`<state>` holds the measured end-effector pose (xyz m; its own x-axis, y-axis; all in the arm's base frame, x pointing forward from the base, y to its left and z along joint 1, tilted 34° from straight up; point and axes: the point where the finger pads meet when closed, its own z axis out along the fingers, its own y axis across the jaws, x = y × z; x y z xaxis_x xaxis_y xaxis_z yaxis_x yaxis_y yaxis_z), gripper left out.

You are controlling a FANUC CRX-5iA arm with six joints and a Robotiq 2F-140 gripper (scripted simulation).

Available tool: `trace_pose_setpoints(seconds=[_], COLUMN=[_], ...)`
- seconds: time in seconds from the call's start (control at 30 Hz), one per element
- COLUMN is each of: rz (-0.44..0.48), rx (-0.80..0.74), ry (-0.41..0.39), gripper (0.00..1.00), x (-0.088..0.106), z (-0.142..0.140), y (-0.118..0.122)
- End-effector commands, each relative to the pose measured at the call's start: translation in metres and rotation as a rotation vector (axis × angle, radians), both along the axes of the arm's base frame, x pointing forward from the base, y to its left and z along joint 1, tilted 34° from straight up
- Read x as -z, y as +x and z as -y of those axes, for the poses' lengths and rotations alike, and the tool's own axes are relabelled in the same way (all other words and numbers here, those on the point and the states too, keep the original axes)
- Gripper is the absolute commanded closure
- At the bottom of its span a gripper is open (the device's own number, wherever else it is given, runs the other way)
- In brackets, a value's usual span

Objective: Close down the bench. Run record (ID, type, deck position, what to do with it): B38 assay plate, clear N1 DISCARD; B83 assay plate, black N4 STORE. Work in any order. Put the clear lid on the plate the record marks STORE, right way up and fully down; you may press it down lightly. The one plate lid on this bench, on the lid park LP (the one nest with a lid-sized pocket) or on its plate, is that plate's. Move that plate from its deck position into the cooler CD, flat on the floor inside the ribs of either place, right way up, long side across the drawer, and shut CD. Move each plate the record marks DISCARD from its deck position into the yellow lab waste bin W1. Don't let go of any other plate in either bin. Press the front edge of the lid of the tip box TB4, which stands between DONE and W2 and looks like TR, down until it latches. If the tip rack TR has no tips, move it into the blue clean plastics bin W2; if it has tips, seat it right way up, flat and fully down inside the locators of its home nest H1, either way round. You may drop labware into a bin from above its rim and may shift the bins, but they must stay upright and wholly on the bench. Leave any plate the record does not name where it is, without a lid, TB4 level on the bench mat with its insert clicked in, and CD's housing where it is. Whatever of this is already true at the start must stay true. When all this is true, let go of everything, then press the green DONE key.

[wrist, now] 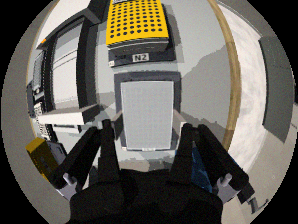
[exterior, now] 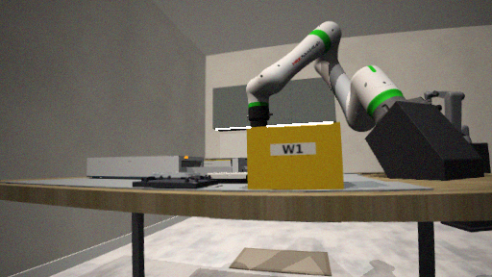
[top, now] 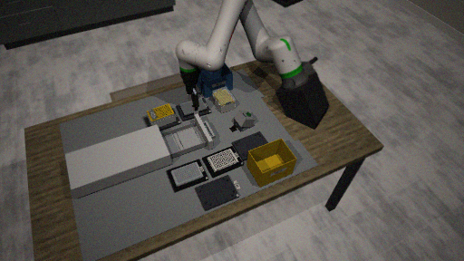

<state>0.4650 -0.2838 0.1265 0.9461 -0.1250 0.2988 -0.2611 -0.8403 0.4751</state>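
Observation:
My gripper (top: 195, 104) stands over the lid park nest (top: 192, 110) at the back of the mat, shut on the clear plate lid (wrist: 148, 115). In the wrist view the fingers clasp the lid's two long sides, and it lies low in its dark nest. The yellow tip rack TR (top: 160, 112) sits just left; it also shows in the wrist view (wrist: 136, 22). The black plate (top: 221, 159) and the clear plate (top: 187, 173) sit on front nests. The cooler CD (top: 118, 156) has its drawer (top: 188, 138) open. Tip box TB4 (top: 224, 99) stands right of my gripper.
The yellow bin W1 (top: 272, 160) stands at the front right and hides my fingers in the exterior view (exterior: 293, 155). The blue bin W2 (top: 217, 79) is behind the gripper. The DONE key (top: 245, 119) sits near TB4. Two empty dark nests (top: 217, 191) lie nearby.

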Motion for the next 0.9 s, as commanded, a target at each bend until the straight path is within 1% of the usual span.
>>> trace_pose_setpoints(seconds=[0.0, 0.87], rz=[0.0, 0.0], rx=[0.0, 0.0], ry=[0.0, 0.0], gripper=[1.0, 1.0], x=[-0.0006, -0.0078], z=[-0.0004, -0.005], y=[0.0001, -0.0016])
